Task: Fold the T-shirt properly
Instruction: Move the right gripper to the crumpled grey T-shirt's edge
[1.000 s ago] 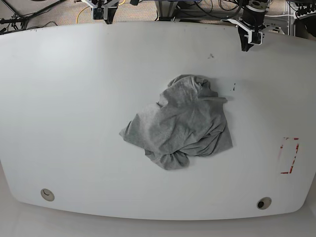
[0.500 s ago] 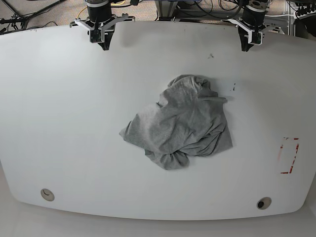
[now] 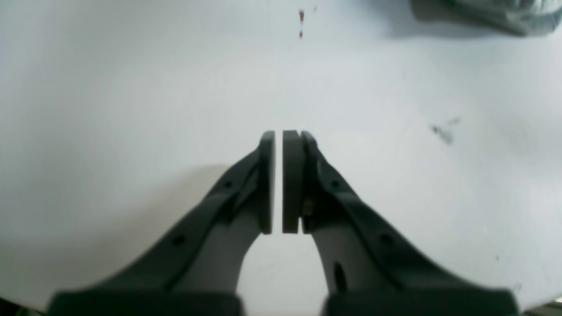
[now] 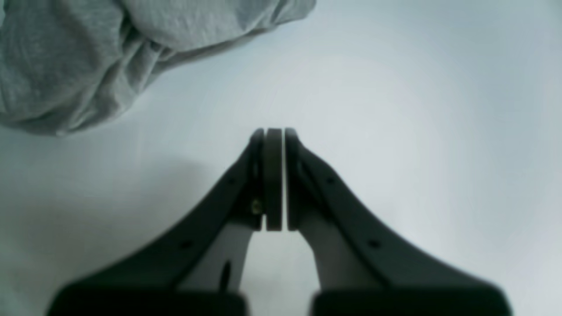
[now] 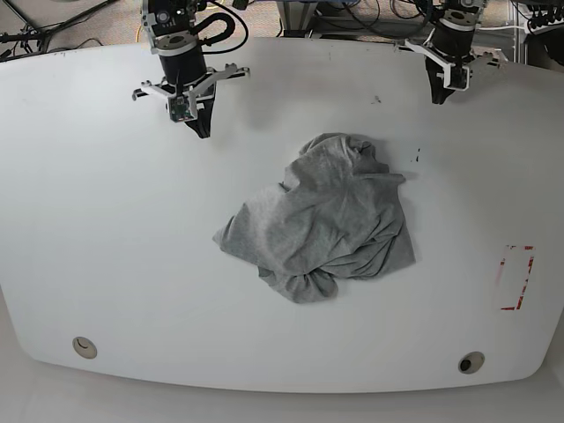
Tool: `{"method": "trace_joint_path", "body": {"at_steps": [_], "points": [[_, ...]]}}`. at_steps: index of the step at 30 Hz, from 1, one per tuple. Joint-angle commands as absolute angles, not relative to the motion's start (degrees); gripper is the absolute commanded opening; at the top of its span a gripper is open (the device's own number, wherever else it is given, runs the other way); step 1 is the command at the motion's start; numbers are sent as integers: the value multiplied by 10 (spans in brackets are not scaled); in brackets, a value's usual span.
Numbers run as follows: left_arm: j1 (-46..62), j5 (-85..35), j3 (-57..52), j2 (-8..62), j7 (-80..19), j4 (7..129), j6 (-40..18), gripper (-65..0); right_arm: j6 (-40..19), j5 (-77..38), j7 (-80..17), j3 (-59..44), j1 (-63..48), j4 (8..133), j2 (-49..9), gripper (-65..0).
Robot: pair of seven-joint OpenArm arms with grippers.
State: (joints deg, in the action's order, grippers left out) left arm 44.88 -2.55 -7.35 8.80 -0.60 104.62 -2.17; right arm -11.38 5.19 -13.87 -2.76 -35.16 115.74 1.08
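My grey T-shirt (image 5: 326,216) is on the white desk (image 5: 159,291), bunched into a rumpled heap near the middle of what the base view gives me. One corner of it points out toward that view's left, a rounded fold bulges at the near edge, and another lump of cloth sits at the far end, the end closer to the arms. I can't make out any lettering on the cloth.

Both of my grippers are up by the far edge of the desk, each apart from the cloth. The right gripper (image 5: 203,132) is off the far left of the heap as the base camera sees it, and its fingertips are together with nothing between them. Through the right wrist camera, the shirt's folds run across the upper left, beyond the tips, with bare desk in between.

The left gripper (image 5: 439,99) is on the other side, off the far right of the heap, its fingers likewise brought together on nothing. In the left wrist view I get only a blurred bit of the shirt at the upper right corner, well apart from the tips. A few small dark marks (image 3: 442,133) show on the desk surface between.
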Motion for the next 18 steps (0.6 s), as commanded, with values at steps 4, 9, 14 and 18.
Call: {"method": "trace_joint_path", "body": {"at_steps": [4, 9, 14, 18], "points": [[437, -24, -77, 90, 4, 1064, -20, -628, -153, 52, -171, -11, -297, 1164, 7, -650], [431, -22, -74, 90, -10, 1070, -20, -628, -171, 51, -200, -9, -252, 1164, 8, -650], [419, -25, -74, 90, -62, 1087, -21, -626, -180, 52, -238, -9, -198, 1164, 8, -628], [411, -25, -74, 90, -89, 1098, -21, -626, -180, 49, -255, -9, -165, 1164, 8, -488]]}}
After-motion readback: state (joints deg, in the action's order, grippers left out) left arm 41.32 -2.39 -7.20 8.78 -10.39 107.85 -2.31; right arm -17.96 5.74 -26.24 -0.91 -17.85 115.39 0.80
